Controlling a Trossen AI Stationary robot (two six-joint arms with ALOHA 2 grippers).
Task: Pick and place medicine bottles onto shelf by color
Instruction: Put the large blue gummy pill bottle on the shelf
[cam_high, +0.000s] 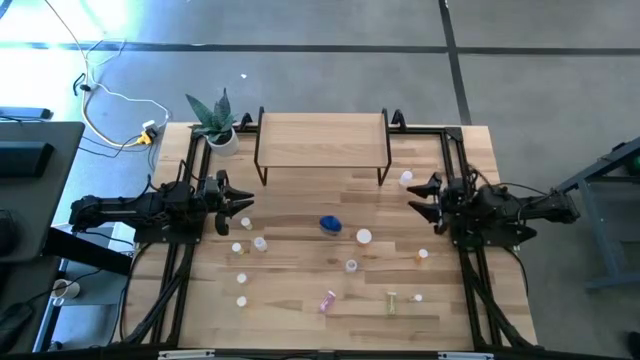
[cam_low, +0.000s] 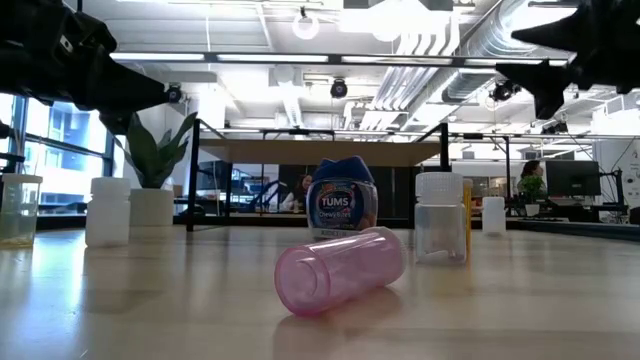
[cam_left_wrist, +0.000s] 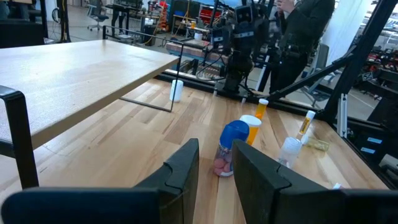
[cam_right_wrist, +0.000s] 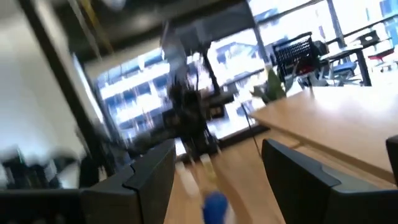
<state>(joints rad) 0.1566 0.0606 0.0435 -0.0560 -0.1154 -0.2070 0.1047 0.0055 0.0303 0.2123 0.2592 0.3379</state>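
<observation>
Medicine bottles stand and lie scattered on the wooden tabletop: a blue one (cam_high: 330, 224), a white-capped one (cam_high: 364, 237), a pink one (cam_low: 340, 270) lying on its side, a yellow-green one (cam_high: 391, 300) and an orange one (cam_high: 422, 256). The shelf (cam_high: 320, 140), a light-wood board on black legs, stands at the far middle with nothing on it. My left gripper (cam_high: 245, 202) hovers level at the table's left, its fingers (cam_left_wrist: 186, 168) nearly together with nothing between them. My right gripper (cam_high: 413, 197) hovers open at the right, also with nothing in it.
A potted plant (cam_high: 218, 125) stands left of the shelf at the far edge. Black frame rails (cam_high: 185, 250) run along both table sides. A small white bottle (cam_high: 406, 178) stands by the shelf's right legs. People and other rigs show in the room beyond.
</observation>
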